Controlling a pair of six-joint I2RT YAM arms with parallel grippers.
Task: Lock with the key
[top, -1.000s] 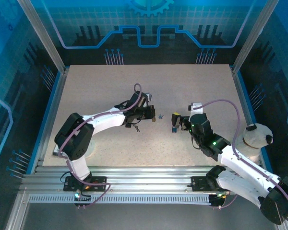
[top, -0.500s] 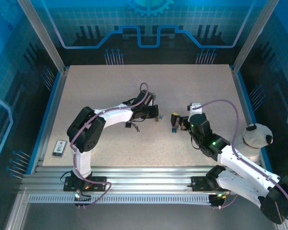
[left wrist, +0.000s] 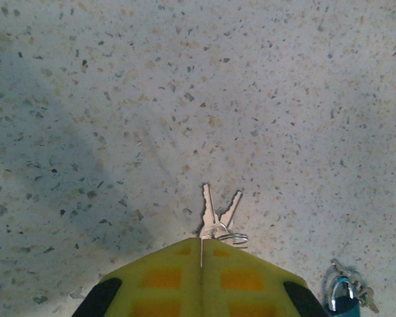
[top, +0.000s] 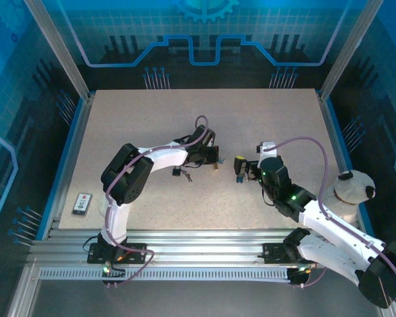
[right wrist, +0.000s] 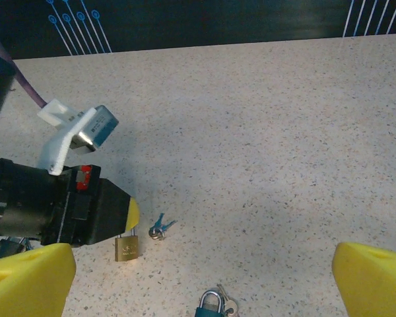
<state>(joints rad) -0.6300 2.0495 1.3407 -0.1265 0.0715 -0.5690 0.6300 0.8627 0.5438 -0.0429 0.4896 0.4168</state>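
Left tool point(left wrist: 200, 254) over speckled tabletop point(left wrist: 185, 99).

Readable text: none can be made out.
Brass padlock point(right wrist: 127, 247): near left in the right wrist view; its face is too small to read any stamp.
Blue padlock point(right wrist: 210, 307): at the near edge; no marking is legible.
Silver keys point(left wrist: 214, 210): no readable stamp on the blades.
Small device point(top: 82, 203): near left table edge; a red spot, its markings too small.
Back wall point(top: 204, 8): gear emblem and circuit lines, no letters.

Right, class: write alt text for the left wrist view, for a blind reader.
Two silver keys on a ring lie on a speckled table, just beyond the shut yellow left gripper. A blue padlock sits at bottom right.
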